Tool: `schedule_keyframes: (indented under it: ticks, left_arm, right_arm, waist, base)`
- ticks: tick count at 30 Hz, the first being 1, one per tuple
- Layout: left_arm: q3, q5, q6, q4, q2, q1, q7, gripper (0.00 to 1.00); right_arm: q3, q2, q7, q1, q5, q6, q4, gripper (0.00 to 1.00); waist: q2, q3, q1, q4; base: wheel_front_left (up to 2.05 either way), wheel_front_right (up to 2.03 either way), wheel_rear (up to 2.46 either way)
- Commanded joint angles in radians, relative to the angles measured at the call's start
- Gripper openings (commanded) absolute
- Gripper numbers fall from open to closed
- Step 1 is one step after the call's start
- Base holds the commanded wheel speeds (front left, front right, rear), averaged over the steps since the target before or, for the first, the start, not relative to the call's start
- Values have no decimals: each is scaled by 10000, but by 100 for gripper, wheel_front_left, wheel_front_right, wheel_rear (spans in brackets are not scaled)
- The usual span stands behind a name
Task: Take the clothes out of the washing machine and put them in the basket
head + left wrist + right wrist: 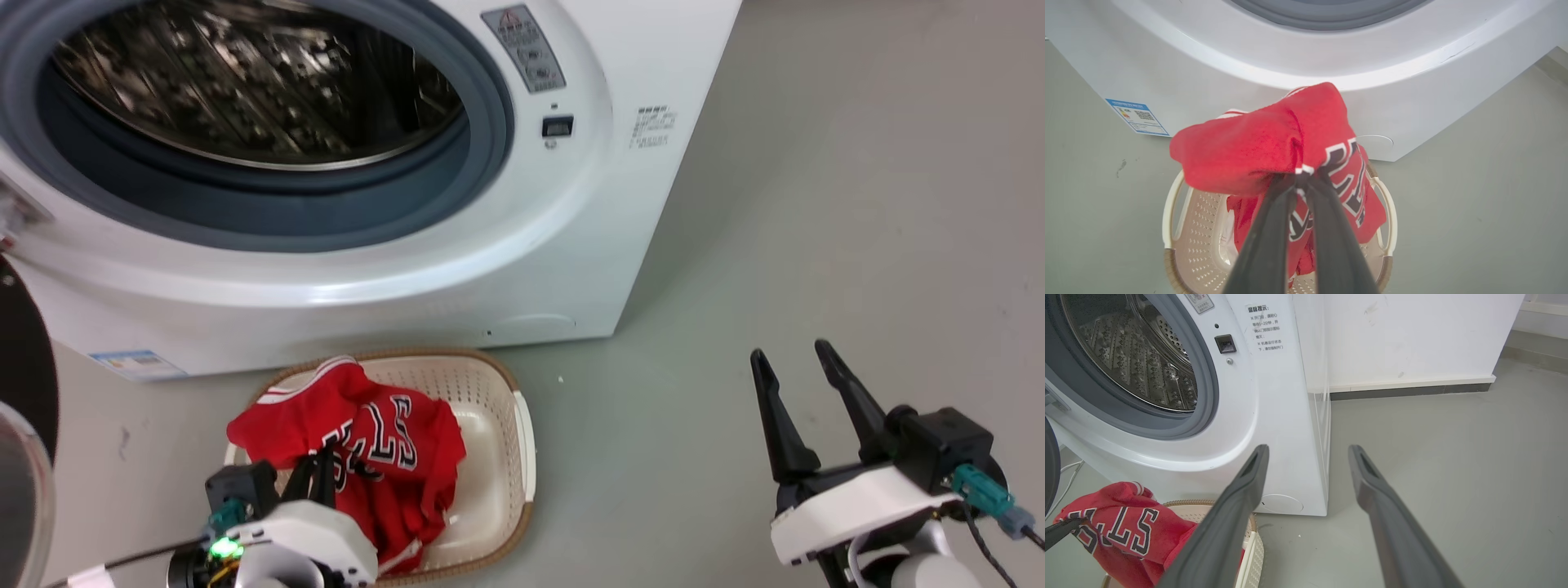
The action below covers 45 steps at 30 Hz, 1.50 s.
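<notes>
At the far left, the dark rim of the door (24,367) stands swung open. Beside it, the left gripper (1301,179) pinches a fold of the red jersey (384,457), its fingers closed tight on the cloth. The jersey hangs bunched over the basket (522,441), with its lower folds down inside. The basket sits on the floor (816,204) just in front of the washing machine (571,245), whose porthole shows the steel drum (245,82). Well to the right, the right gripper (789,351) hovers above the floor with its fingers spread apart.

Red clothes (1249,147) tight in left pincer (1303,179) above basket (1200,228)
</notes>
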Motion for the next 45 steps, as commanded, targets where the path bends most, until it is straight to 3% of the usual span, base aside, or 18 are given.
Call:
schedule_keyframes:
  ticks: [1,13,20,28,30,31,32,45]
  left_arm:
    - [1,-32,-81,124,57,-261,-37,0]
    - [-79,-137,-792,3746,143,-3023,-135,0]
    - [-129,-275,-1027,5884,-15,-4232,-74,0]
    - [-223,-347,-1126,7239,-88,-4951,-15,0]
    - [-268,-342,-1149,7370,-105,-5033,38,42]
    - [-286,-351,-1167,7428,-122,-5041,77,94]
    - [-311,-357,-1175,7477,-139,-5036,115,100]
    - [-576,-462,-1453,7677,-477,-3961,-47,100]
  right_arm:
    - [25,6,-66,-227,-20,-7,-70,100]
    - [68,5,-347,-1119,-3,-7,-99,100]
    - [85,6,-398,-1436,-105,-7,-155,100]
    - [185,5,-433,-1689,-115,-7,-123,100]
    - [186,5,-433,-1731,-124,-7,-90,100]
    - [176,5,-436,-1757,-128,-7,-65,100]
    - [168,5,-441,-1771,-145,-7,-34,100]
    - [296,3,-429,-1310,-33,-7,596,100]
  waist:
    - [0,605,1,-146]
    - [0,2640,1,-524]
    - [0,3342,1,-550]
    - [0,3697,1,-569]
    - [0,3692,1,-571]
    - [0,3648,1,-565]
    - [0,3581,1,-554]
    - [0,1233,1,-147]
  base:
    - [0,0,0]
    - [0,0,0]
    - [0,0,0]
    - [0,0,0]
    - [0,0,0]
    - [0,0,0]
    - [0,0,0]
    - [0,0,0]
